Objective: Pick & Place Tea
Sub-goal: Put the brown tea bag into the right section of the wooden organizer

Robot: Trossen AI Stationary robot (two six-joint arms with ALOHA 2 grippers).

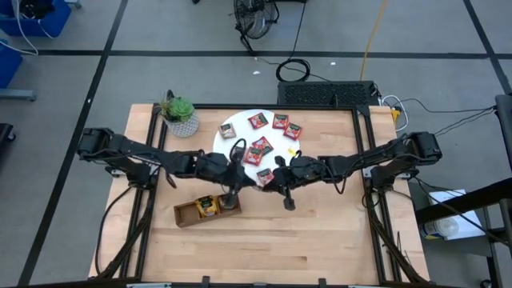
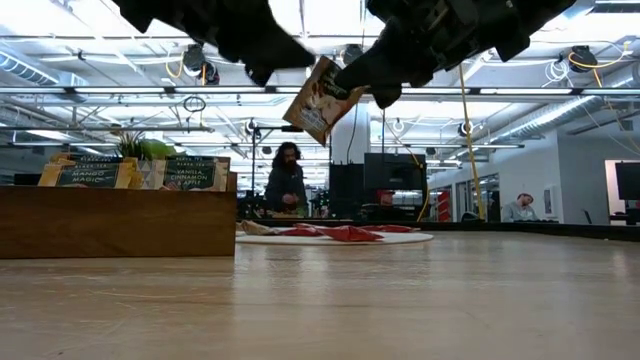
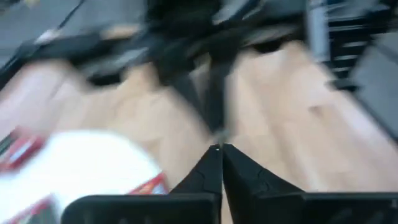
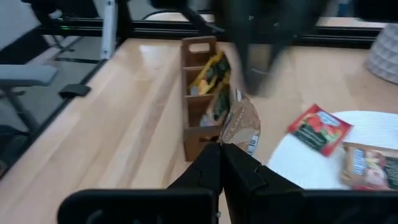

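Right wrist view: right gripper [image 4: 221, 147] pinches a grey-brown tea sachet [image 4: 241, 124], left gripper [image 3: 219, 149] closed alongside.

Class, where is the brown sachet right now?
The brown sachet hangs in the air, pinched in the right tool, just short of the wooden tray and beside the white disc.

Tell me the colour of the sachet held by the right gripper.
Grey-brown with a pale picture, the sachet shows best in the right wrist view, pinched in the right gripper.
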